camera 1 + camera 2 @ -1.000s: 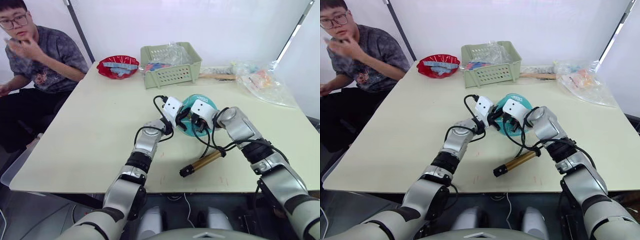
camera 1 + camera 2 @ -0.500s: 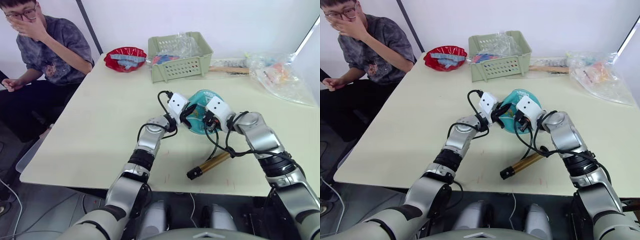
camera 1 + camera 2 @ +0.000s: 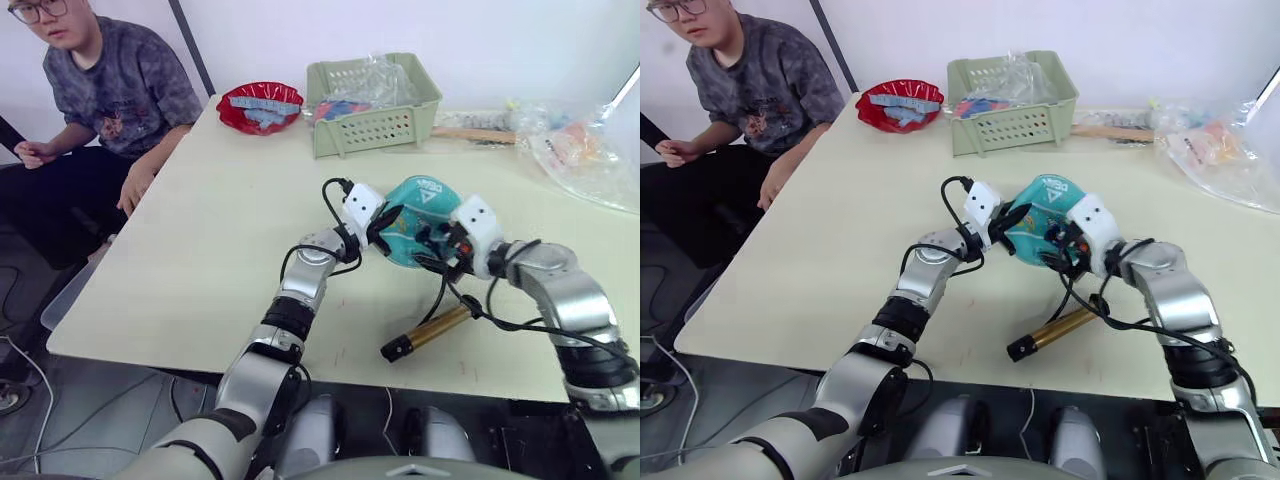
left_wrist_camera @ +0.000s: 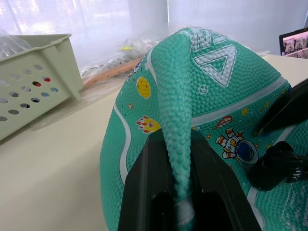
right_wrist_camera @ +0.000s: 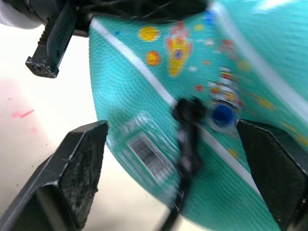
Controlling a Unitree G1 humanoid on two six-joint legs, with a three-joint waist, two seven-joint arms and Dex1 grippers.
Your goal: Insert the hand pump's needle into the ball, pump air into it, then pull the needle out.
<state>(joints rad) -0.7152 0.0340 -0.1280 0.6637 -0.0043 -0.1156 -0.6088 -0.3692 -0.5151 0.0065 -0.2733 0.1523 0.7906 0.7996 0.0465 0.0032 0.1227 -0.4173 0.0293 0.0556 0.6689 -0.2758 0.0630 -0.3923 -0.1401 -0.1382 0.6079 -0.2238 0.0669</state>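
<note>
Ball (image 3: 420,205) sitting near the middle of the pale desk (image 3: 190,260), looking underinflated, with a ridge of its teal skin folding up. A person (image 3: 100,80) is sitting at the desk's far left corner, and a green basket (image 3: 375,105), a red dish (image 3: 260,107) and some clear bags (image 3: 585,150) are lying along the far edge.

Left claw (image 4: 180,192) is pinching that raised fold of the ball between its two black fingers, steadying it. Right claw (image 5: 175,149) is standing wide, its fingers on either side of the black fitting and gripping nothing. The hand pump (image 3: 430,332) is lying on the desk just in front of the ball, brass barrel flat, its black hose (image 3: 440,290) curving up to the ball. The needle's fitting (image 5: 188,111) is sitting against the ball's skin; the pin itself appears to be in the valve, though I cannot be sure.

To do this step well, I would judge the left claw should be holding the ball firm while the right one goes for the pump's handle, keeping the hose slack so the fitting is not dragged sideways.

On the ball, raised white lettering is curving above a triangle mark, too small to read, and a barcode label (image 5: 144,151) is showing near the fitting.
</note>
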